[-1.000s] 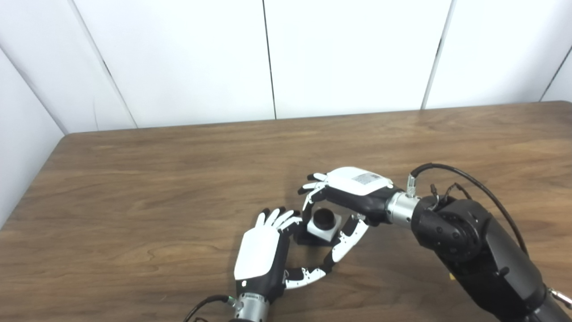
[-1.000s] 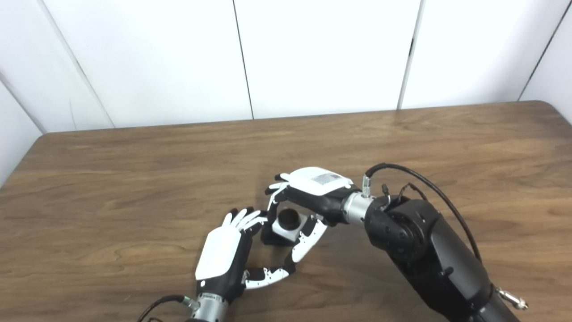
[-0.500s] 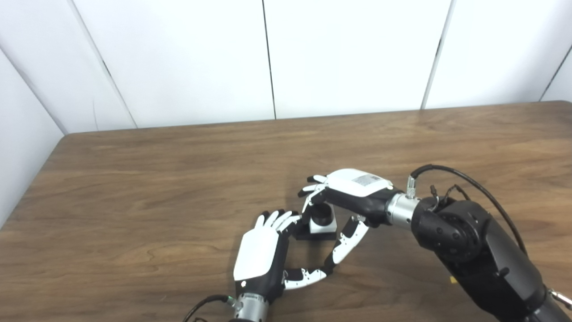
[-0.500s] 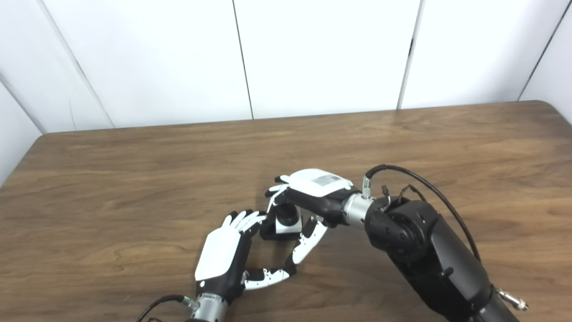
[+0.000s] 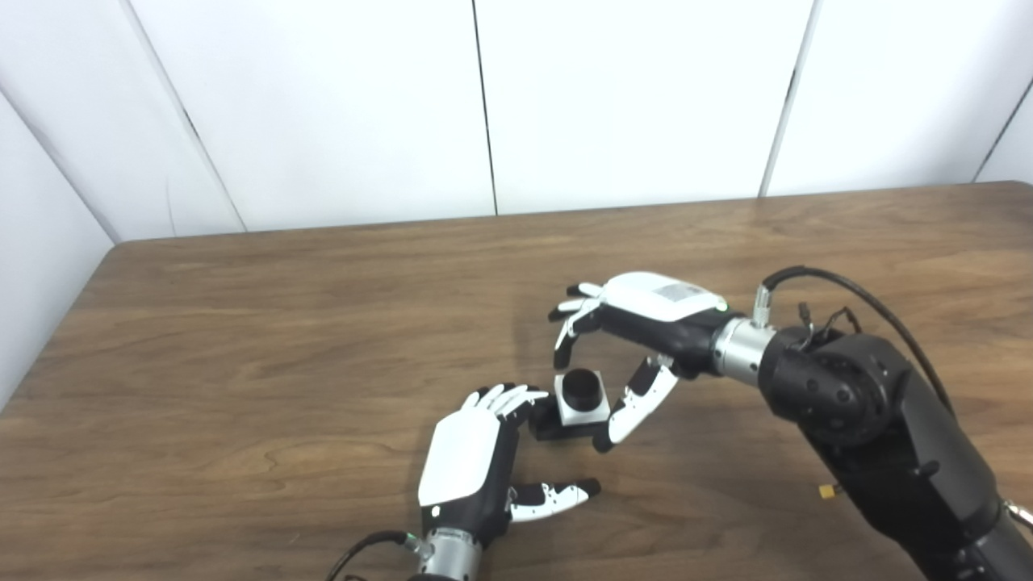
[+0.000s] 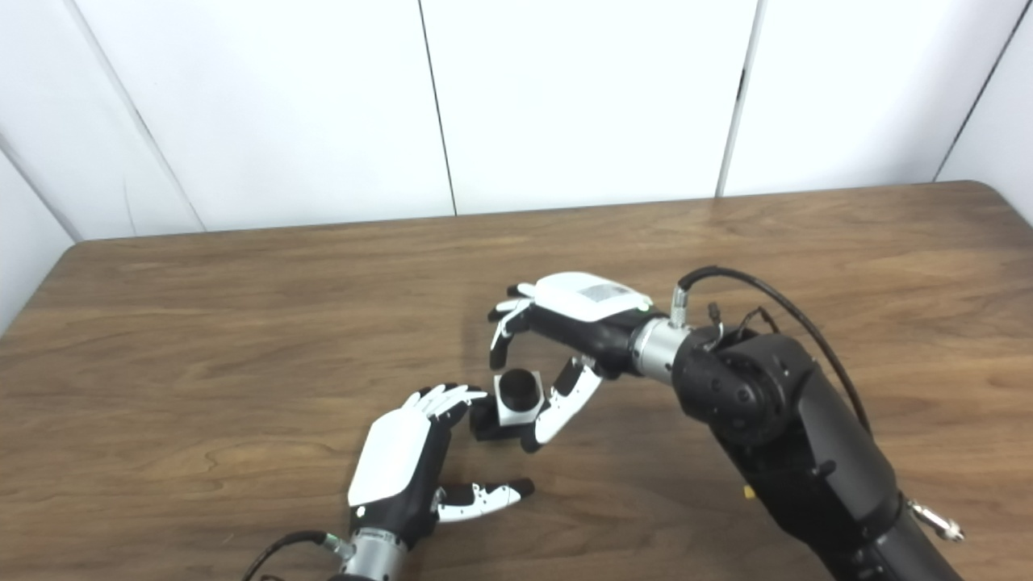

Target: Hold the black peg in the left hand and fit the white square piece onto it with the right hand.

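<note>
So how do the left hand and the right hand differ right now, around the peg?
The left hand sits low by the table, fingertips at the black peg's base; the right hand is raised above the white square piece. The left hand shows its white back upward with the thumb stretched out low; the right hand's fingers arch over the piece without gripping. Both are open.

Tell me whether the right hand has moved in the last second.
Yes. The right hand has lifted up and back toward the wall, off the white piece, which stays on the black peg.
</note>
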